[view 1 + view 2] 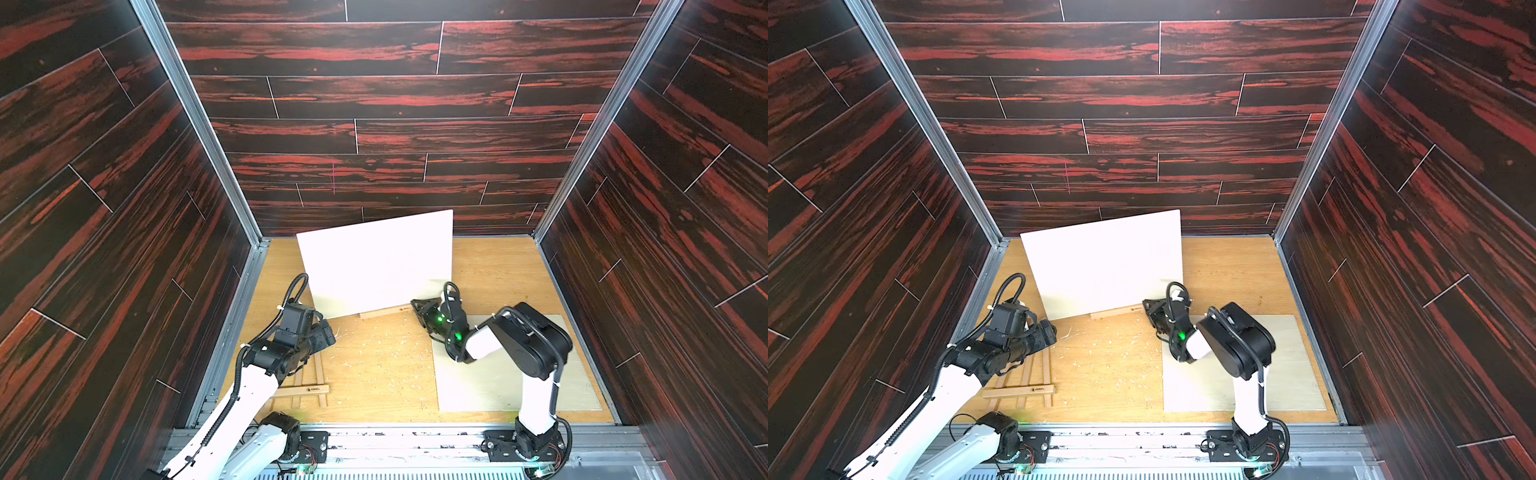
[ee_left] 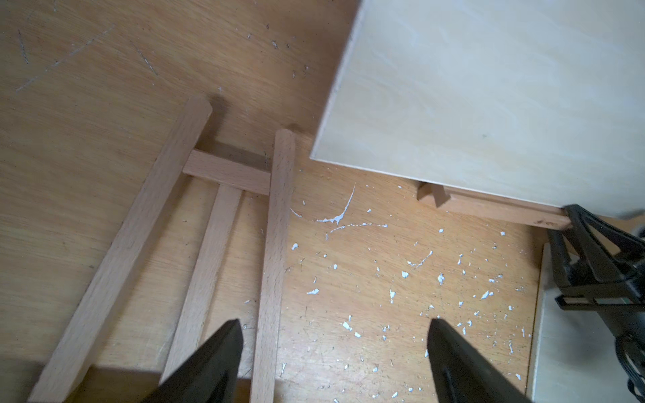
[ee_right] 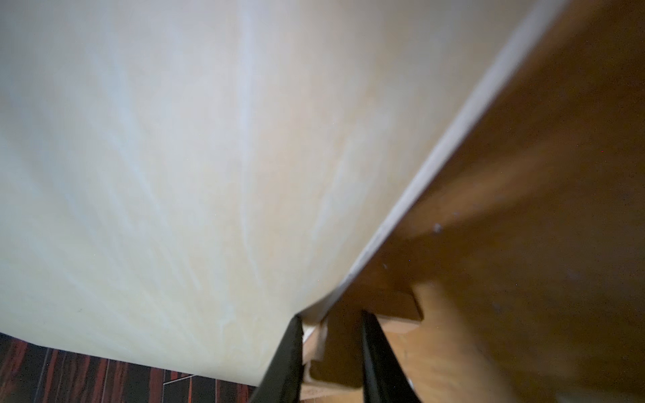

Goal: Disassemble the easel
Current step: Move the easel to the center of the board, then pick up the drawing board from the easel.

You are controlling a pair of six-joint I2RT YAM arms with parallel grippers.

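A white board stands tilted on the wooden ledge of an easel whose legs are hidden behind it. My right gripper is shut on the right end of that ledge, just beside the board's lower corner. A second wooden easel frame lies flat at the front left. My left gripper hovers open above this frame's slats, holding nothing. The left wrist view also shows the ledge and the right gripper at its end.
A pale plywood sheet lies flat at the front right under the right arm. White flakes are scattered over the wooden floor. Dark panel walls close in three sides, and a metal rail runs along the front.
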